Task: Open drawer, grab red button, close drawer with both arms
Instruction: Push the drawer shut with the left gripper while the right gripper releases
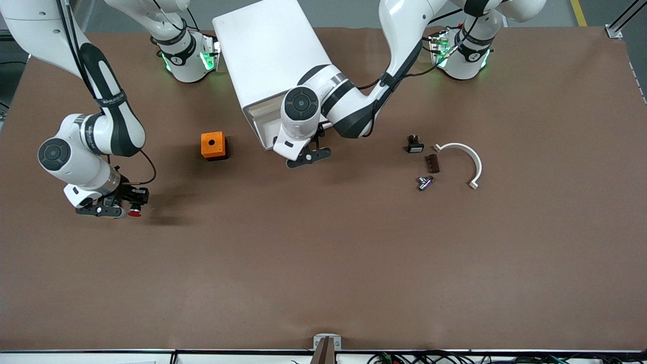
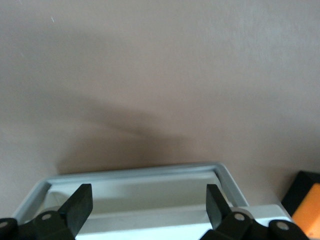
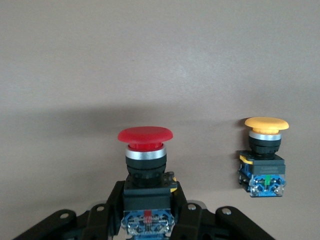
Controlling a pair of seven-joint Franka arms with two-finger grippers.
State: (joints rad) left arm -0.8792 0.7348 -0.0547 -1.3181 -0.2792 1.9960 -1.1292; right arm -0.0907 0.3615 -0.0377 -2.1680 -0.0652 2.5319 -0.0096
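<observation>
I've got the button (image 3: 145, 165) clamped in the right gripper (image 1: 108, 208), red cap pointing out past the fingertips, low over the table (image 1: 323, 283) at the right arm's end. The wrist view also shows a yellow-capped button (image 3: 264, 157) close by; I can't make it out in the front view. Left gripper (image 1: 308, 155) has its jaws spread wide, holding nothing, sitting at the front of the white drawer unit (image 1: 268, 55), with the drawer (image 2: 135, 192) slid out just under the fingertips.

Risks as I see them:
- spread fingers (image 2: 77, 207) are both within the drawer's width; pushing off-centre could skew the unit or let the front slip between them
- unit looks unanchored, so a hard shove may slide it rather than shut the drawer
- orange cube (image 1: 213, 145) sits just beside the unit, could get bumped
- grip is on the button's body only; a fast move could twist it loose
</observation>
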